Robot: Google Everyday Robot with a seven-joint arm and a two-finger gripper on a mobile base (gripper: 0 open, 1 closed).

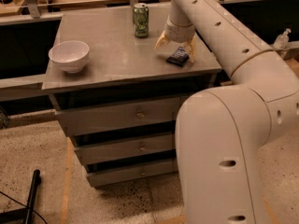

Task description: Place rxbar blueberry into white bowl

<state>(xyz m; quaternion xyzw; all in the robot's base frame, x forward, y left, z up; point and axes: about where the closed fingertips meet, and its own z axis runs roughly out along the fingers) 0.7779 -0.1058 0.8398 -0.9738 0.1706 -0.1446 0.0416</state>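
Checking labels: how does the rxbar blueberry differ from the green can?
The rxbar blueberry lies flat; the green can stands upright. The bar is dark navy, the can green with a silver top. The bar lies under the open gripper, near the right edge; the can stands farther back, apart from it. Both rest on the cabinet top, outside the white bowl.
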